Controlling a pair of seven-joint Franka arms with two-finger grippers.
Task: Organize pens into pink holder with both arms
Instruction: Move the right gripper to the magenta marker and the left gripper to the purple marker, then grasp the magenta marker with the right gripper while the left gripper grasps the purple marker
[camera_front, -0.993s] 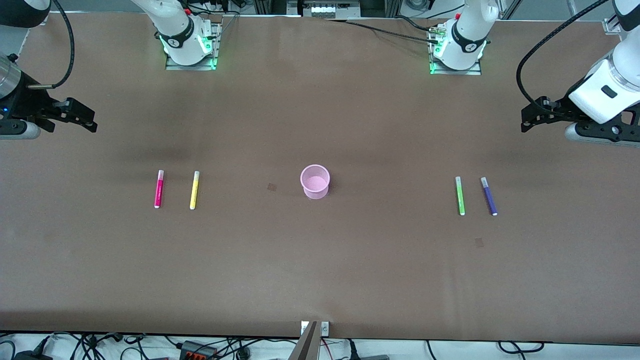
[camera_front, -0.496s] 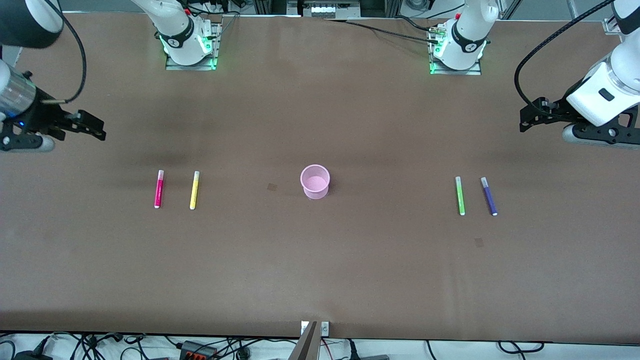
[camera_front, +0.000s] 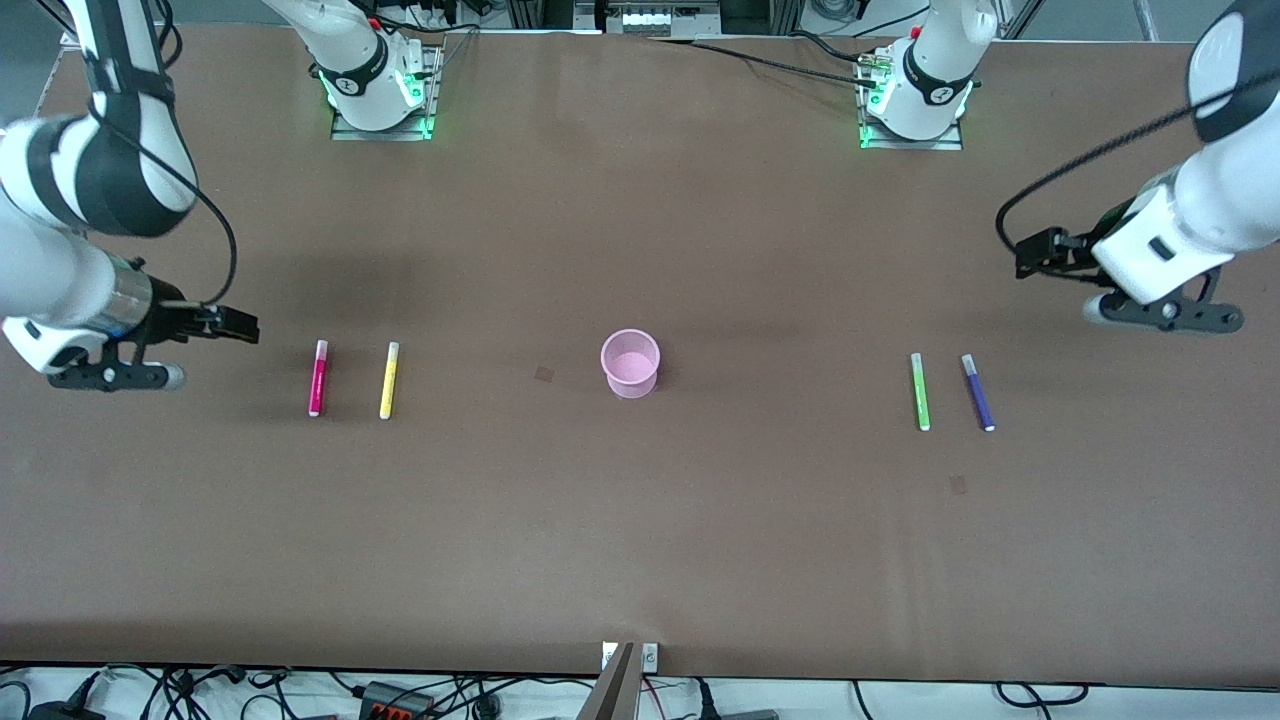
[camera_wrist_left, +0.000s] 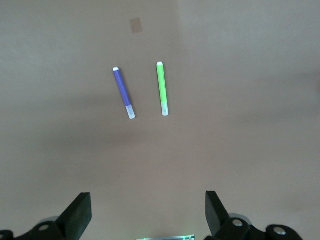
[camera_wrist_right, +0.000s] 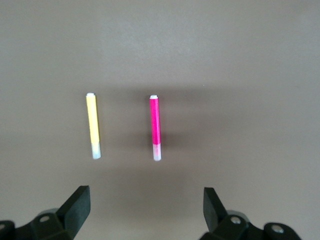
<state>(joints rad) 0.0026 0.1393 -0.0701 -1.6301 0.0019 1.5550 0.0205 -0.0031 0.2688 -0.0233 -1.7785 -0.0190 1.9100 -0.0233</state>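
The pink holder (camera_front: 630, 363) stands upright at the table's middle. The magenta pen (camera_front: 318, 378) and yellow pen (camera_front: 389, 380) lie side by side toward the right arm's end; both show in the right wrist view, magenta (camera_wrist_right: 156, 128) and yellow (camera_wrist_right: 93, 125). The green pen (camera_front: 920, 391) and purple pen (camera_front: 978, 392) lie toward the left arm's end; both show in the left wrist view, green (camera_wrist_left: 162, 88) and purple (camera_wrist_left: 123, 93). My right gripper (camera_front: 238, 328) is open and empty, up in the air beside the magenta pen. My left gripper (camera_front: 1035, 254) is open and empty over bare table near the purple pen.
The brown table (camera_front: 640, 520) carries two small dark marks, one (camera_front: 543, 374) beside the cup and one (camera_front: 958, 485) nearer the front camera than the purple pen. The arm bases (camera_front: 380, 85) (camera_front: 915, 95) stand at the table's edge farthest from the front camera.
Both arms have swung in and down from the table's ends. The right gripper has come closer to the magenta pen; the left gripper has come closer to the purple and green pens.
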